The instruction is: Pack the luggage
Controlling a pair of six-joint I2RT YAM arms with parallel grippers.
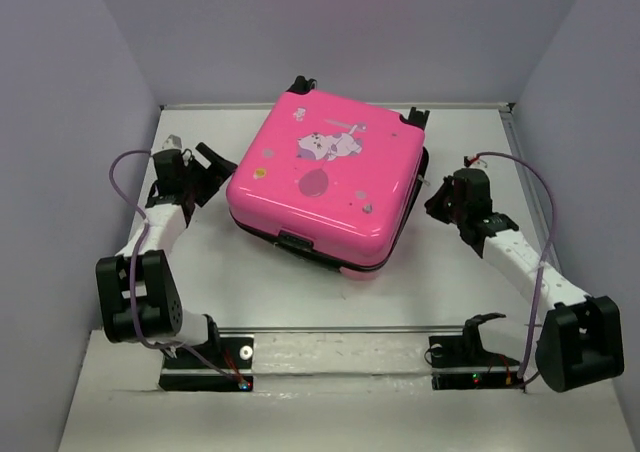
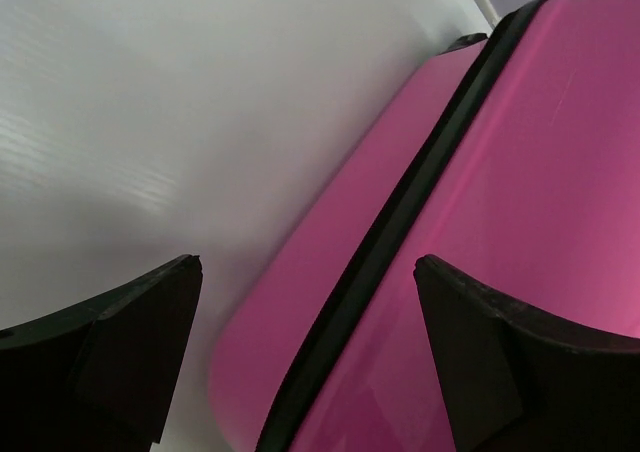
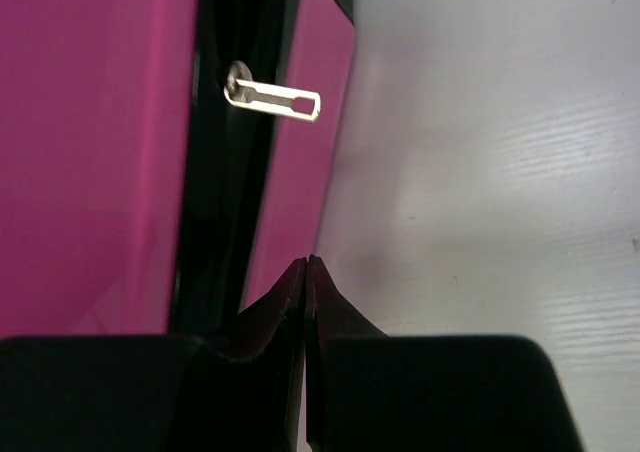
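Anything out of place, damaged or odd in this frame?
Nothing damaged or spilled. The luggage lies closed but turned at an angle to the table edges, and its metal zipper pull sticks out sideways from the seam ahead of the shut right gripper.

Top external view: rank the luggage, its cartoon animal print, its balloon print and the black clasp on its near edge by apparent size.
1. luggage
2. cartoon animal print
3. balloon print and black clasp: too alike to rank.
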